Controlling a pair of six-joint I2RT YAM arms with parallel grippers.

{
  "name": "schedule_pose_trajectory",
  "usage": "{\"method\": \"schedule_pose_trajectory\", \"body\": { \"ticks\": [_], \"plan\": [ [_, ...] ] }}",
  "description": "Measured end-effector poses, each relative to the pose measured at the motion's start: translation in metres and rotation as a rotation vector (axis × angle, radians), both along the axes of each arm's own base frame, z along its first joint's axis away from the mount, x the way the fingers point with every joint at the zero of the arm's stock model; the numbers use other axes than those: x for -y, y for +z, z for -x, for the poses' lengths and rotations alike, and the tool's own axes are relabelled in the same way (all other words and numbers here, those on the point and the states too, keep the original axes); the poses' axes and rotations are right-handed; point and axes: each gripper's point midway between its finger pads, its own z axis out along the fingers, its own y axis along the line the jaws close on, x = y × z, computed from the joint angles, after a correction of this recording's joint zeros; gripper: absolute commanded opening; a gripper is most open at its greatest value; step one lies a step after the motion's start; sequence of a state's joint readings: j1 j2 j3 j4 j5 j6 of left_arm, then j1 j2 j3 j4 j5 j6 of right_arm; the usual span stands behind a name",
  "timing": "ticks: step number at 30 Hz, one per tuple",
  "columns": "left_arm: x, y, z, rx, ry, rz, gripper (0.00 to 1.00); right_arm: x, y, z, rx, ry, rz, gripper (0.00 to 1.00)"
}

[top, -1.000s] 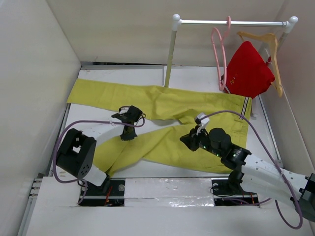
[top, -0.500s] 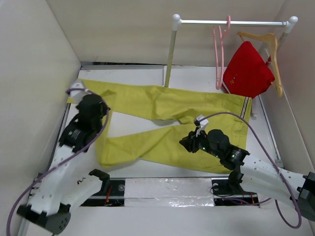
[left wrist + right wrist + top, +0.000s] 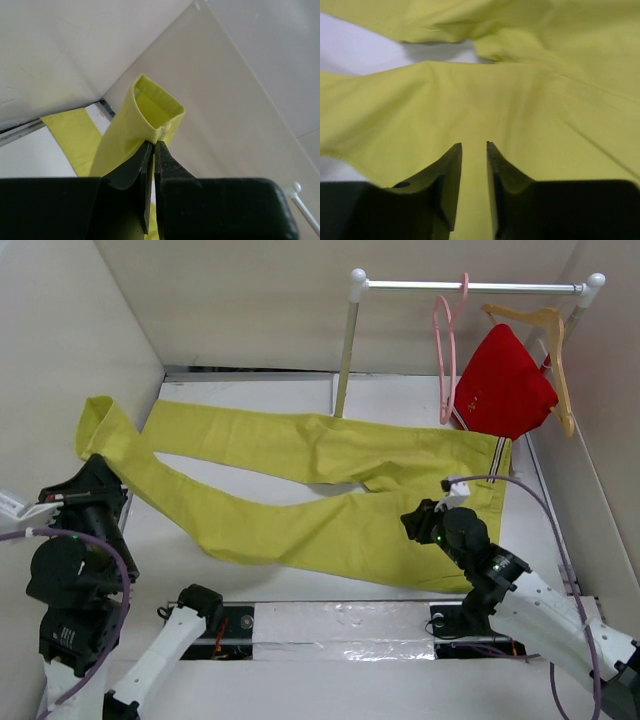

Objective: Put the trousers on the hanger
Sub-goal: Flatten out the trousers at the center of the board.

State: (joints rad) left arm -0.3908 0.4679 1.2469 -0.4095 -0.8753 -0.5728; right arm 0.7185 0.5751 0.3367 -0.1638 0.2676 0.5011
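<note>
The yellow-green trousers (image 3: 330,495) lie spread across the table, waistband with striped trim at the right. My left gripper (image 3: 98,462) is shut on the hem of one leg (image 3: 155,112) and holds it lifted at the far left, near the wall. My right gripper (image 3: 474,146) is slightly open and empty, just above the cloth (image 3: 520,100) near the waist end; in the top view it (image 3: 425,522) is at the right. The pink hanger (image 3: 445,350) hangs by its hook on the rail (image 3: 470,285) at the back right.
A red garment (image 3: 505,385) on a light wooden hanger (image 3: 550,340) hangs on the same rail, right of the pink one. The rail's white post (image 3: 347,350) stands behind the trousers. Walls close in at left, right and back.
My left arm has swung far left and up, pulling the near trouser leg out straight with its hem lifted. My right gripper has shifted right toward the waistband.
</note>
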Motion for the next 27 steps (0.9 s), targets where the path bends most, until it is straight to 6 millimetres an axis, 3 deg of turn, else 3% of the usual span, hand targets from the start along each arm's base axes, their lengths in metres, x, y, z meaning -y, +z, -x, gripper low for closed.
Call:
{"method": "schedule_pose_trajectory", "body": {
  "ticks": [2, 4, 9, 13, 18, 22, 27],
  "plan": [
    [-0.003, -0.002, 0.007, 0.031, -0.001, 0.013, 0.0, 0.021, -0.005, -0.006, -0.021, -0.103, -0.003, 0.86],
    [-0.003, -0.01, 0.01, 0.045, -0.006, 0.018, 0.0, 0.04, -0.01, -0.01, -0.04, -0.194, -0.004, 0.92],
    [0.006, -0.037, 0.005, 0.024, -0.058, -0.008, 0.0, 0.087, -0.015, -0.019, -0.06, -0.427, -0.006, 0.9],
    [0.013, -0.041, 0.007, 0.037, -0.108, -0.031, 0.0, 0.118, -0.02, -0.028, -0.08, -0.581, -0.01, 0.87],
    [0.021, -0.045, 0.011, 0.07, -0.166, -0.051, 0.0, 0.148, -0.056, -0.048, -0.227, -0.695, -0.051, 0.85],
    [0.026, -0.057, 0.013, 0.088, -0.199, -0.063, 0.0, 0.155, -0.087, -0.06, -0.343, -0.704, -0.108, 0.84],
    [0.031, -0.063, 0.013, 0.107, -0.231, -0.069, 0.0, 0.146, -0.084, -0.099, -0.354, -0.63, -0.157, 0.82]
  ]
}}
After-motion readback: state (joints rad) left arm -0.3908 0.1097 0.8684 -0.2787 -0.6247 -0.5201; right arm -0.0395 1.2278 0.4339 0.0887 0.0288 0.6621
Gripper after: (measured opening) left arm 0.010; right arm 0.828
